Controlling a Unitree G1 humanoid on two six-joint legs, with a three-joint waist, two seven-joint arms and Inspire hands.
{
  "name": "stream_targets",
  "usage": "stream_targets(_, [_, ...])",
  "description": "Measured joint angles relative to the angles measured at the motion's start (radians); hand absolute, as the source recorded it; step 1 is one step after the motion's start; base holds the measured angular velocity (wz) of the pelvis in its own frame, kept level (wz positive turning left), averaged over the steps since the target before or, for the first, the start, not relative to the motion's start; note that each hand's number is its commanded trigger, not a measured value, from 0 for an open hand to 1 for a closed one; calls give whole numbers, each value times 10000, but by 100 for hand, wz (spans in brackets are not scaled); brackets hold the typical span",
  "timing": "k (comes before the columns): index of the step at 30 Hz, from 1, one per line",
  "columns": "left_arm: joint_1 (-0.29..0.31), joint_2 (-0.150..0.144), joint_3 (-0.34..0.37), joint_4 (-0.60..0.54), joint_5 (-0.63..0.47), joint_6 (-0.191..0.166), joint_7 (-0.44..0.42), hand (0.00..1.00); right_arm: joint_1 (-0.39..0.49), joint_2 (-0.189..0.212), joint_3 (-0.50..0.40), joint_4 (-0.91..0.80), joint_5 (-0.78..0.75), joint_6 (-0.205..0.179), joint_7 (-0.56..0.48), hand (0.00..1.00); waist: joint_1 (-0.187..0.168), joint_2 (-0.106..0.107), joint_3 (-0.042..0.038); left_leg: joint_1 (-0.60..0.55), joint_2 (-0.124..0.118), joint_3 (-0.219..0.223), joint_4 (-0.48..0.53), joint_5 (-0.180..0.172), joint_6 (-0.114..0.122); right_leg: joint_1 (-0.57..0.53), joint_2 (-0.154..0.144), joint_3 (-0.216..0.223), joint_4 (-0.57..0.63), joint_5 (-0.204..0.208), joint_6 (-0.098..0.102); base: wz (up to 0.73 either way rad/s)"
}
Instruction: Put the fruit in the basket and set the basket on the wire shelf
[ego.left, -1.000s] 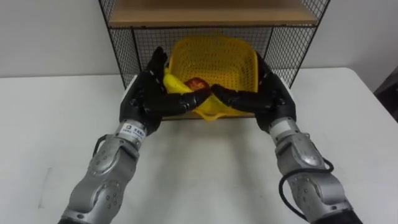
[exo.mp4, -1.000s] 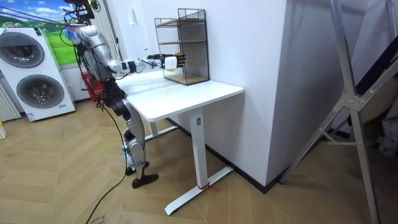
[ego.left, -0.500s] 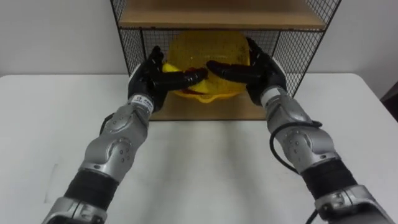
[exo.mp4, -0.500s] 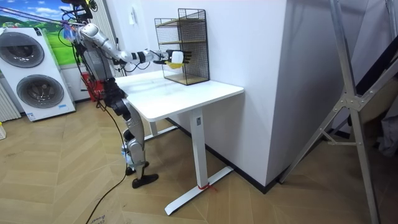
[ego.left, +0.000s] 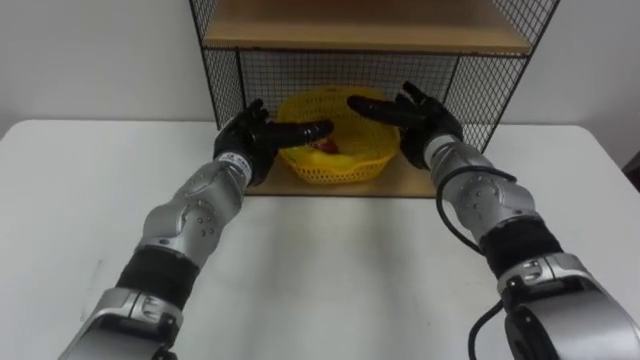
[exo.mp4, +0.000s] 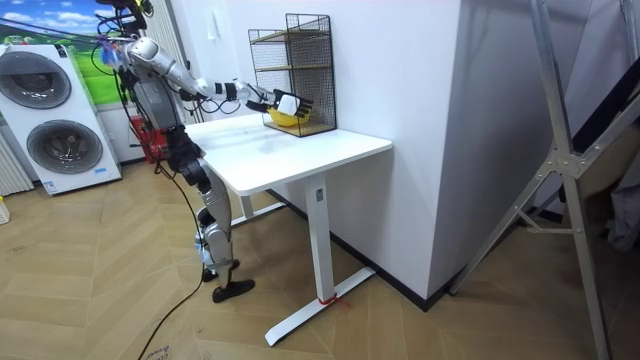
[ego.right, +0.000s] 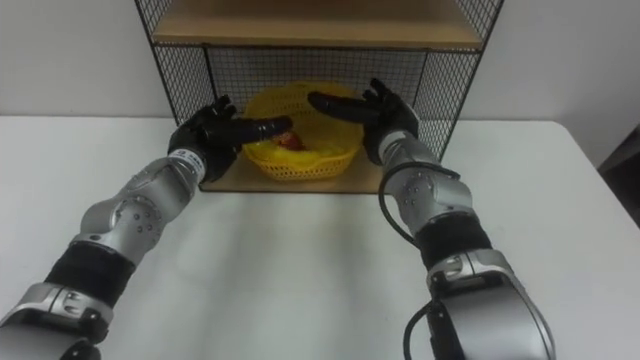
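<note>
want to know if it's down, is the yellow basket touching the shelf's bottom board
Touching. In the left eye view the yellow basket sits flat on the bottom board, no gap under it.

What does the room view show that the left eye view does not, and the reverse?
Room view: the washers, the floor and the robot standing at the table. Left eye view: red fruit in the basket, and the left hand and right hand open. Both: the basket on the shelf's bottom board, a hand at each side.
</note>
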Motion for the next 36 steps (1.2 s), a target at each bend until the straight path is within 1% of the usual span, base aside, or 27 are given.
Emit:
stream_targets(2, [0,-45,0,40,44,58,0,0,0,23,-237,263,5,12,-10,0,-15,49,-12,58,-8,-56,-50,-2,-3,71,1,-25,4,-2,0,9])
stream_targets(4, [0,-27,8,63,225,74,6,0,2,20,-252,353,7,70,-100,0,-50,100,-6,83,-7,-56,-51,7,-16,88,6,-20,11,-3,-2,0])
stream_targets(9, [1,-34,-4,88,215,141,15,0,10,14,-248,355,333,98,-108,0,-182,111,-9,100,-9,-41,-52,6,-15,86,49,-24,22,-8,-7,0])
stream_targets(12, [1,-30,-4,88,215,141,29,0,12,-5,-248,354,326,98,-99,0,-193,110,-9,105,-8,-34,-42,6,-15,80,51,-24,11,-11,-9,0])
stream_targets(18, [1,118,-2,86,303,140,18,0,20,-35,-248,347,293,98,78,0,-178,104,-7,71,-8,-32,-53,1,-15,70,8,-32,-7,-21,-4,0])
stream_targets(20, [7,175,-7,19,498,153,6,0,23,-49,-248,323,142,98,172,0,-186,106,-9,25,-11,-43,-39,0,-16,48,18,-62,-26,-26,-2,0])
stream_targets(24, [35,260,1,-820,886,193,0,0,38,-74,-217,211,-570,97,319,0,-129,109,-12,10,-14,-9,-75,15,-19,-15,60,-16,5,-35,-7,-1])
stream_targets(26, [45,331,-6,-1263,994,191,-11,0,311,-113,-186,-311,-774,97,364,0,-110,82,-45,31,-16,41,-97,53,-11,-51,52,14,23,-34,-6,-6])
stream_targets(27, [64,411,-6,-1499,997,191,-19,0,546,-146,-163,-737,-846,96,454,0,-113,55,-81,62,-18,54,-161,69,-12,-44,50,21,19,-33,-7,-3])
stream_targets(29, [67,528,-10,-1724,989,191,-69,0,760,-240,-115,-1129,-867,96,563,0,-119,40,-90,155,-20,60,-190,76,-13,36,50,35,4,-33,-7,0])
stream_targets(30, [126,565,-5,-1960,1002,195,-75,0,927,-303,-122,-1443,-1003,96,586,0,-129,39,-95,202,-20,72,-201,76,-13,72,53,59,6,-33,-7,-3])
stream_targets(31, [360,622,4,-2517,1226,203,-115,0,1161,-324,-122,-1824,-1428,93,675,0,-109,28,-141,207,-18,73,-230,77,-17,66,61,79,10,-33,-7,-4])
stream_targets(32, [473,628,3,-2834,1352,203,-144,0,1293,-341,-122,-2012,-1657,92,713,0,-117,15,-162,215,-17,73,-238,79,-20,68,63,86,11,-33,-7,-4])
stream_targets(33, [647,638,4,-3389,1515,201,-254,0,1523,-379,-126,-2242,-1992,92,828,0,-112,-11,-197,256,-16,81,-264,85,-29,86,80,140,11,-34,-8,-7])
stream_targets(34, [728,647,5,-3807,1642,221,-354,0,1676,-400,-125,-2387,-2212,96,913,0,-15,-18,-204,329,-17,117,-321,96,-42,78,89,202,25,-35,-9,-12])
stream_targets(35, [734,644,4,-3832,1687,277,-363,0,1740,-406,-121,-2477,-2332,96,947,0,41,-18,-204,377,-20,146,-365,111,-48,86,95,245,24,-35,-9,-15])
stream_targets(36, [802,640,-12,-3865,2021,320,-473,0,1816,-406,-122,-2580,-2519,95,1115,0,65,-21,-205,402,-14,159,-383,118,-57,133,103,244,-3,-31,-14,-9])
